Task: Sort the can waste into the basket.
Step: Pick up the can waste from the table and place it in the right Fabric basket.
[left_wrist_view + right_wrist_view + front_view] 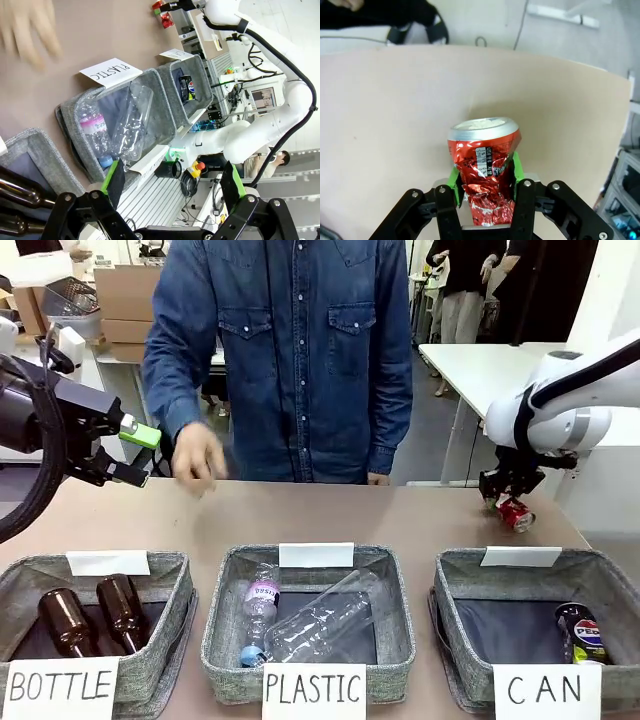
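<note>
Fingers of right gripper (512,502) pinch the red can (516,514) just above table (400,515), behind the CAN basket (520,585); black Pepsi can (581,632) lies in that basket's right corner. L gripper (133,452) up at far left, fingers spread wide, nothing held; person's hand (198,458) near it. L wrist view: wide fingers (114,181), beyond them PLASTIC basket (165,107) w/ clear bottles (131,125). R wrist view: green pads (453,181) squeeze dented red can's waist, top end pointing away.
</note>
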### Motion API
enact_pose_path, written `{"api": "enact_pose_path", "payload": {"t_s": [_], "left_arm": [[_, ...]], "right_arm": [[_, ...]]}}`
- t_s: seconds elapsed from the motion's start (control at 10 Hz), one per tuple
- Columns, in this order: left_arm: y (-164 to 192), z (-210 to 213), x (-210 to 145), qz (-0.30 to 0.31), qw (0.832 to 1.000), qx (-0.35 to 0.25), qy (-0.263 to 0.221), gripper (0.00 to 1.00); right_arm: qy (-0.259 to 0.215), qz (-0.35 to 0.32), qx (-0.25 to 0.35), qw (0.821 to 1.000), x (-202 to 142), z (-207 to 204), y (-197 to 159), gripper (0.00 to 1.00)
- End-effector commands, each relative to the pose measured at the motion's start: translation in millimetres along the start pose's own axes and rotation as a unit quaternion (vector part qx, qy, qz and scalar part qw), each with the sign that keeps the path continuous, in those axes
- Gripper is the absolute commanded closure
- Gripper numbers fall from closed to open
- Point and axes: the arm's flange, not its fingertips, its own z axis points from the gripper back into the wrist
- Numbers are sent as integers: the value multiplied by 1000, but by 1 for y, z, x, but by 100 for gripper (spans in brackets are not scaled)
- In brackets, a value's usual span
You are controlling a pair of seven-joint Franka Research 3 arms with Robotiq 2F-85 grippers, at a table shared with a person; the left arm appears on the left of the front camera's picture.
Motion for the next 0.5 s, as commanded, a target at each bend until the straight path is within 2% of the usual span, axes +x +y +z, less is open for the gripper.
{"api": "enact_pose_path", "payload": {"t_s": [0.0,0.1,0.2,0.3,0.4], "left_arm": [[-1,1,-2,-1,1000,-1,5,0],[-1,1,-2,-1,1000,-1,5,0],[-1,1,-2,-1,1000,-1,5,0],[-1,1,-2,-1,1000,-1,5,0],[-1,1,-2,-1,1000,-1,5,0]], "right_arm": [[-25,43,73,996,-21,73,-7,99],[-16,62,110,992,-43,122,-9,99],[12,82,110,990,-70,158,-7,99],[30,123,136,983,-113,195,2,99],[58,191,154,968,-151,215,9,99]]}}
